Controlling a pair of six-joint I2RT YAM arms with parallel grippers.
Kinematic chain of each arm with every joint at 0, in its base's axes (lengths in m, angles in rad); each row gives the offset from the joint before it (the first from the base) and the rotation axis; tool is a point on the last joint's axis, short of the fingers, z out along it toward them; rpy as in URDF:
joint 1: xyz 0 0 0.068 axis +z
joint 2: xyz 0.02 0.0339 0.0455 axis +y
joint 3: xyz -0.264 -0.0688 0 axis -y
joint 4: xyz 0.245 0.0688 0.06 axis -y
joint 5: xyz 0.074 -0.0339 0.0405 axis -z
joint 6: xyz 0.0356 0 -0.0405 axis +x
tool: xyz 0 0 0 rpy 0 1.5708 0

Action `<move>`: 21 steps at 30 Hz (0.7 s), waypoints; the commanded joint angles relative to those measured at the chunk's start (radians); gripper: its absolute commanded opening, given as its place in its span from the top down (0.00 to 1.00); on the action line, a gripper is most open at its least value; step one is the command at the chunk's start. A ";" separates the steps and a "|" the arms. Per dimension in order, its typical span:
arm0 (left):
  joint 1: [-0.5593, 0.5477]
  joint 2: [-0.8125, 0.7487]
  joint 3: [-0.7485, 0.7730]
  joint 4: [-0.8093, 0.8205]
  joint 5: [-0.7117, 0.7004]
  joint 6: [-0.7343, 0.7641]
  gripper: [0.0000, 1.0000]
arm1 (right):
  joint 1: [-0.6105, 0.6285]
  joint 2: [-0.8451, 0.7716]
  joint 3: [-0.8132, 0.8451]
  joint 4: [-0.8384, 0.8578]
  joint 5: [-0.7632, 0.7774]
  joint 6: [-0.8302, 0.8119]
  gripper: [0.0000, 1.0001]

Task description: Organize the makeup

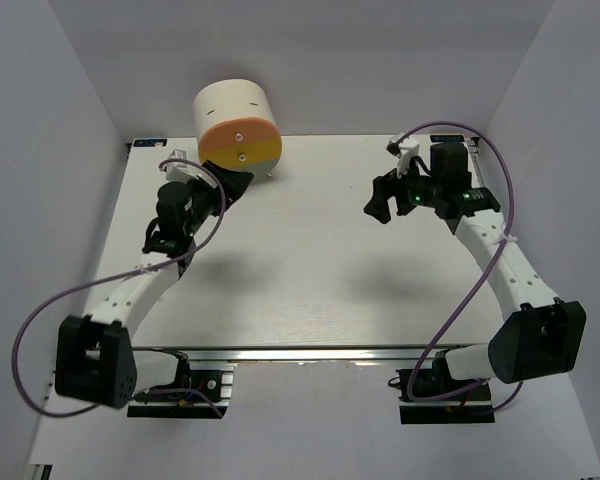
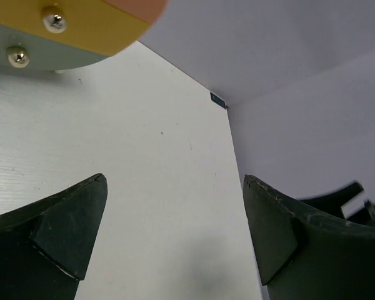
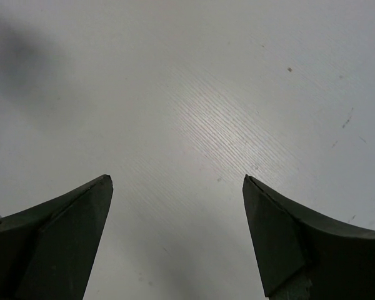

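No makeup pieces show in any view; the discs, compact, squares and stick are hidden or out of view. My left gripper [image 1: 232,187] is open and empty, hovering just in front of the cream cylinder [image 1: 230,108] with orange and yellow drawer fronts [image 1: 242,146]. In the left wrist view the open gripper [image 2: 175,187] has bare table between its fingers, with the yellow drawer front [image 2: 75,28] at the top left. My right gripper [image 1: 380,200] is open and empty over the back right of the table; in its wrist view [image 3: 177,182] it shows only bare table.
The white table [image 1: 300,270] is boxed in by white walls on the left, back and right. The cylinder stands at the back left edge. The table's far right corner [image 2: 217,99] shows in the left wrist view.
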 commanded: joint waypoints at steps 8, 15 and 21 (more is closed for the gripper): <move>-0.009 -0.350 -0.066 -0.322 0.098 0.302 0.02 | -0.099 -0.096 -0.093 -0.048 0.081 0.097 0.11; -0.009 -0.420 -0.080 -0.385 0.100 0.321 0.02 | -0.168 -0.135 -0.114 -0.007 0.165 0.149 0.11; -0.009 -0.437 -0.061 -0.434 0.091 0.356 0.02 | -0.193 -0.162 -0.151 0.042 0.210 0.176 0.11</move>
